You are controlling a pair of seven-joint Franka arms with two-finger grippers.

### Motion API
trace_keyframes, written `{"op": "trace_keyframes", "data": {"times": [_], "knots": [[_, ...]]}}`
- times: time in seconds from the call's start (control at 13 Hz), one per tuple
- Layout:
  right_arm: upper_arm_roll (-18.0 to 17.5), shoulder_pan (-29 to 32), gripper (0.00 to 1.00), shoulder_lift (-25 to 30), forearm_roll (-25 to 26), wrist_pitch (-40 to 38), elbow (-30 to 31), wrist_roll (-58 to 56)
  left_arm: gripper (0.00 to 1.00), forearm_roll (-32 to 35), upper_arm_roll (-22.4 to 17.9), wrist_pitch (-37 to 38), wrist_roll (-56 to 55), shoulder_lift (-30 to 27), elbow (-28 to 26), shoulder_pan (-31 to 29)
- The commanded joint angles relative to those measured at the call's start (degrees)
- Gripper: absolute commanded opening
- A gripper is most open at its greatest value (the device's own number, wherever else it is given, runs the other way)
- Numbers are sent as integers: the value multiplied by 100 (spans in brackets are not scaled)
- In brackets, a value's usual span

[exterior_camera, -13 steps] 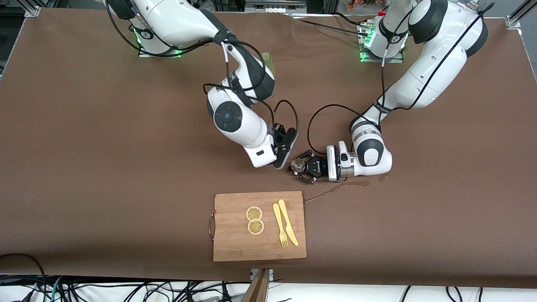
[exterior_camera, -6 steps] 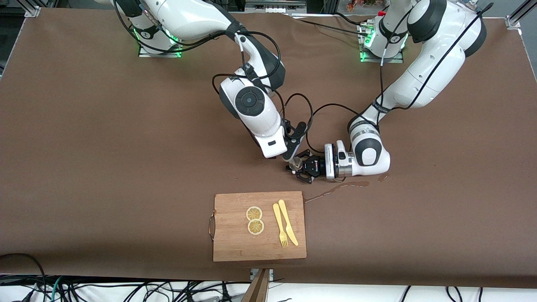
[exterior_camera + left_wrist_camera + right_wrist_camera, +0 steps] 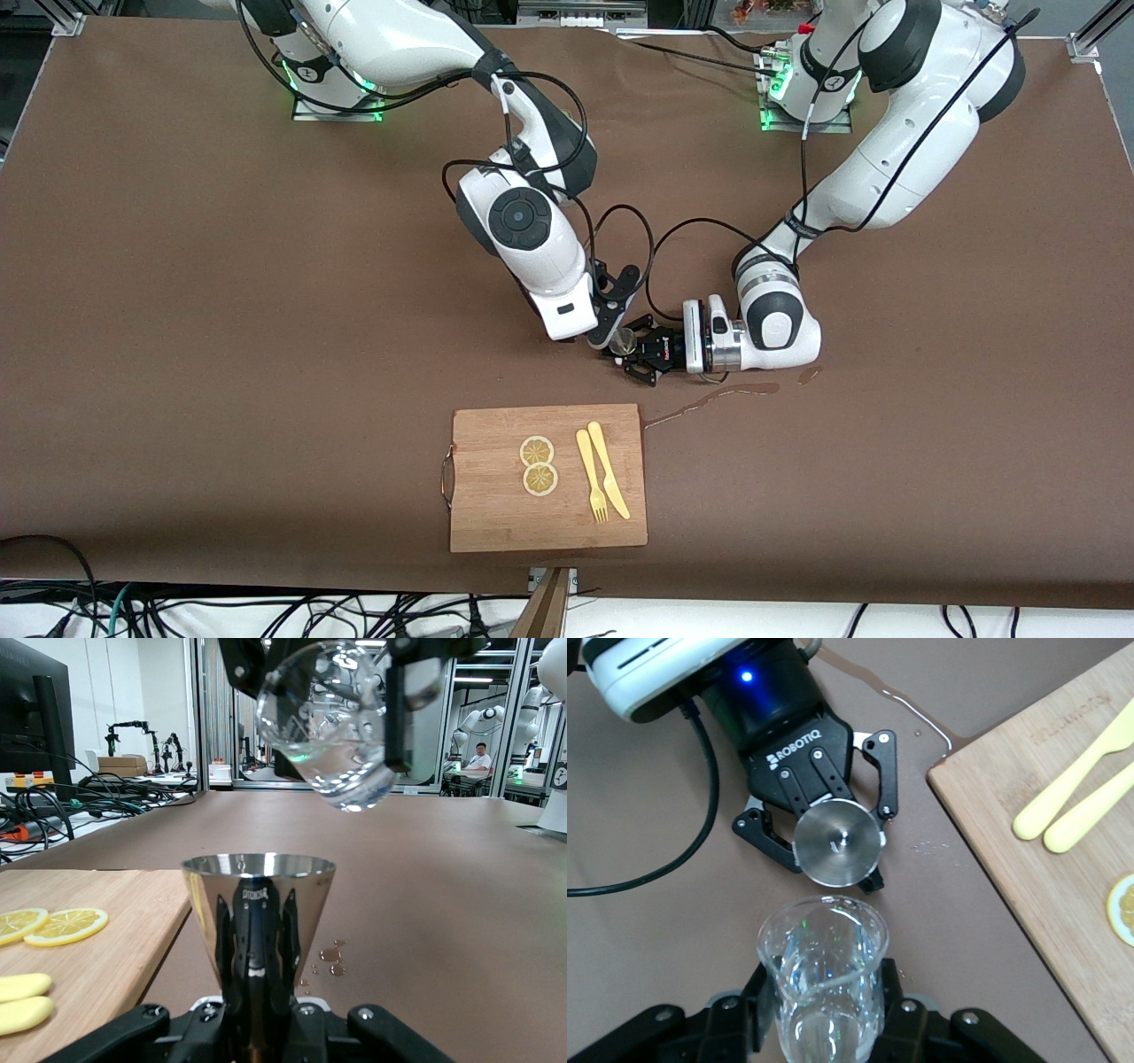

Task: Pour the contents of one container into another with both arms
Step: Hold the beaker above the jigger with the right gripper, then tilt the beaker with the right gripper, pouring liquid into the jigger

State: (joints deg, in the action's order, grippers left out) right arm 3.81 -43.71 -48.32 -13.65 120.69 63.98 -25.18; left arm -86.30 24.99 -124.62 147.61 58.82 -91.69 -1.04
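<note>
Compared with half a second ago: right gripper [image 3: 609, 330] shifted slightly toward the right arm's end of the table and a touch lower, still tipped over the metal cup [image 3: 627, 341]; left gripper [image 3: 640, 353] nudged a little the same way, otherwise unchanged. Cutting board [image 3: 547, 478], lemon slices [image 3: 538, 465], and yellow fork [image 3: 592, 487] and knife [image 3: 609, 470] unmoved.

Clamped in the right gripper [image 3: 824, 1005]: a clear glass [image 3: 822, 979], fingers closed on its sides, mouth angled down toward the metal cup [image 3: 838, 846]. In the left wrist view, glass [image 3: 330, 722] hanging directly above the metal cup [image 3: 257, 921], apart from its rim, with clear liquid pooled near the lip.

Gripped by the left gripper [image 3: 257, 1028]: the metal cup, upright, fingers closed narrow around its lower part, low over the table [image 3: 177, 310] just past the cutting board's corner on the robots' side.

Near the metal cup, toward the left arm's end: a thin wet streak [image 3: 709, 400] running from the board's corner, plus small droplets [image 3: 330, 958] on the table.
</note>
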Motion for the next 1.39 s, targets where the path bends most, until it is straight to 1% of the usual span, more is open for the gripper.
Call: {"op": "trace_keyframes", "data": {"times": [0.0, 0.08, 0.15, 0.46, 0.62, 0.85, 1.0, 1.31], "knots": [[521, -389, 19, -11, 100, 25, -70, 92, 0, -168, 76, -36, 337, 15, -95, 86], [750, -549, 19, -20, 91, 25, -61, 101, 0, -186, 85, -36, 373, 15, -104, 87], [857, -646, 19, -46, 91, 51, -70, 101, 0, -212, 103, -36, 373, 15, -138, 95], [1007, -717, 19, -134, 100, 86, -70, 93, 0, -247, 164, -36, 373, 15, -139, 95], [1016, -744, 19, -143, 117, 86, -70, 84, 0, -256, 173, -36, 373, 15, -148, 95], [1025, -840, 19, -161, 372, 43, -70, 84, 0, -265, 182, -36, 365, 15, -139, 95], [1218, -1015, 19, -161, 416, 16, -70, 75, 0, -265, 173, -36, 365, 15, -139, 95], [1245, -1043, 19, -169, 626, -36, -70, 75, 0, -274, 173, -36, 365, 15, -139, 95]]}}
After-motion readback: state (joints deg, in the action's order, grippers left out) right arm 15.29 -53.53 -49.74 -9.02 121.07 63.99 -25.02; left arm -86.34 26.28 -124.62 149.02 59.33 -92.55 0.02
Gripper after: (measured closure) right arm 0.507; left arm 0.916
